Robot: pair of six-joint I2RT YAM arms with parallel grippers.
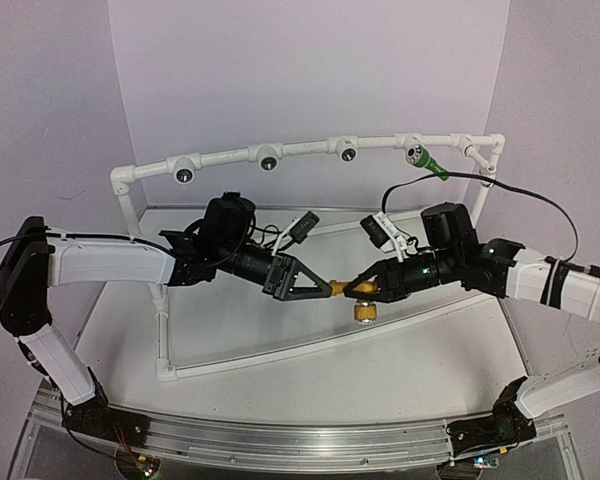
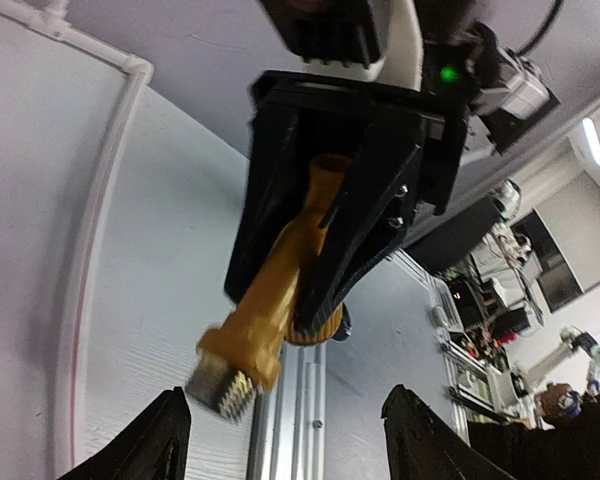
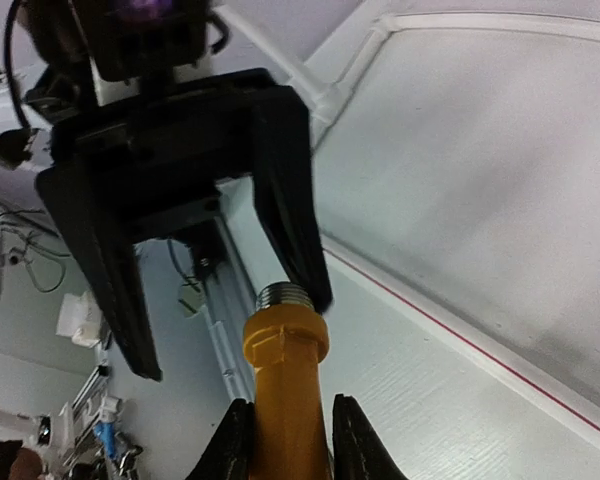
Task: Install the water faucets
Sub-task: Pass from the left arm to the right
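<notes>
My right gripper is shut on the yellow-orange faucet and holds it above the table, threaded end toward the left arm. In the right wrist view my fingers clamp its body, and the silvery thread sits beside one finger of the left gripper. My left gripper is open and empty, jaws wide. In the left wrist view the faucet's threaded end hangs just beyond its tips, near the left finger. The green faucet sits in the white pipe frame at the right.
The frame's top bar carries three dark round sockets left of the green faucet. Its posts stand at the left and right. A black cable loops over the right arm.
</notes>
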